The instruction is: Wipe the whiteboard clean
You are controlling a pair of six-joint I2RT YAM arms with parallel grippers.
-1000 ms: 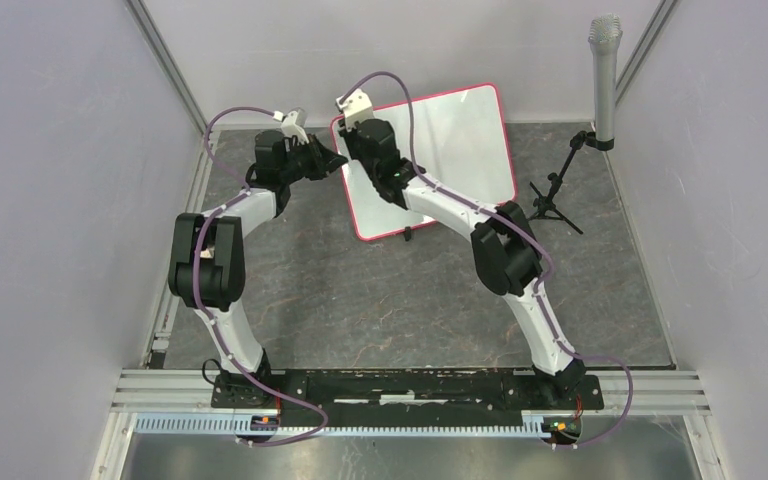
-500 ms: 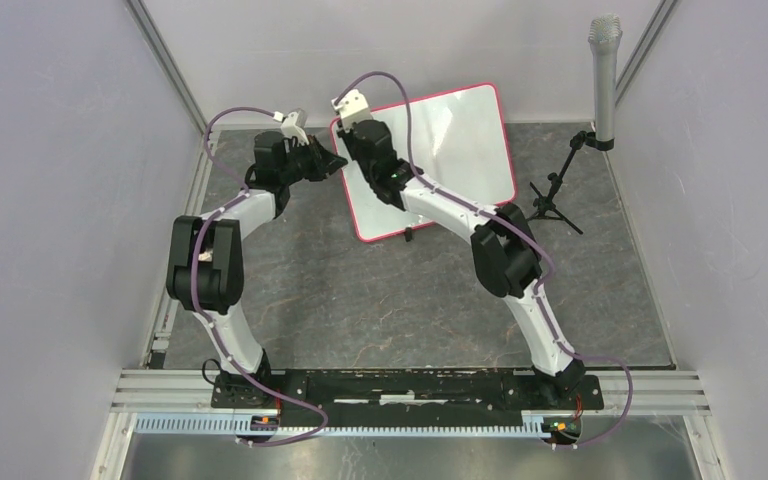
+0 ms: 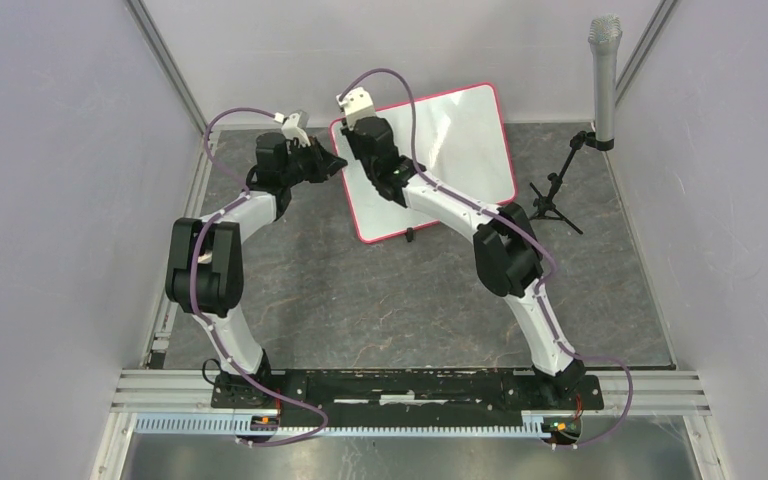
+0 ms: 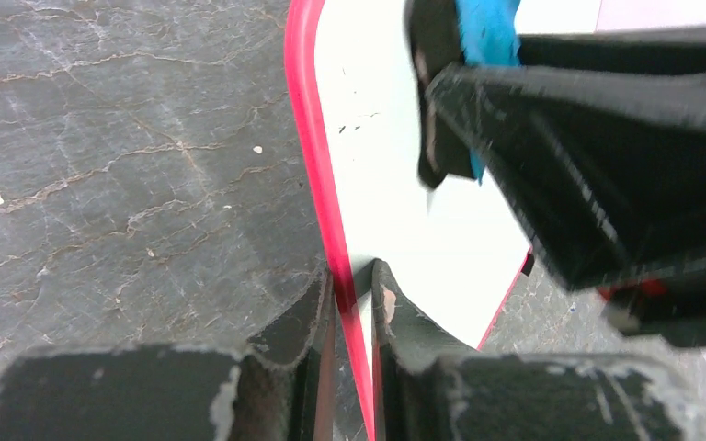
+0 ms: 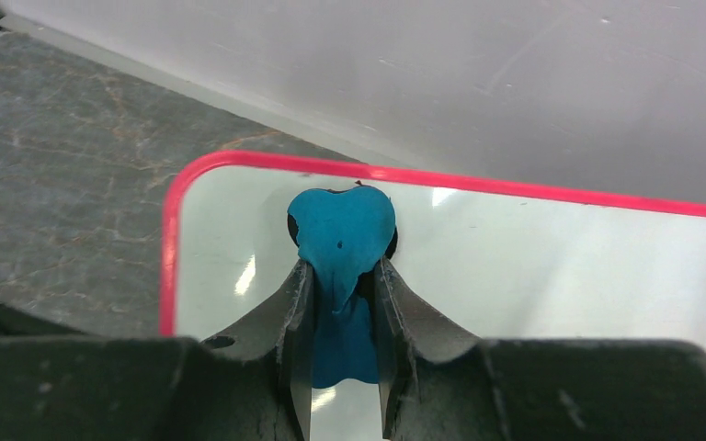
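Only slightly has the right gripper (image 5: 343, 276) been shifted over the last second; it is kept at the far-left corner of the large glossy whiteboard (image 3: 460, 140) with a thin pink-red rounded frame. A soft blue eraser block (image 5: 340, 225) is pinched between its jaws and set against the white surface just inside that corner. The whiteboard is seen at the far middle of the dark grey stone-patterned table (image 3: 360, 300). Its left edge is clamped by the left gripper (image 4: 354, 280), one finger on each side of the frame. A few tiny dark specks (image 4: 358, 124) are seen on the white surface near that edge.
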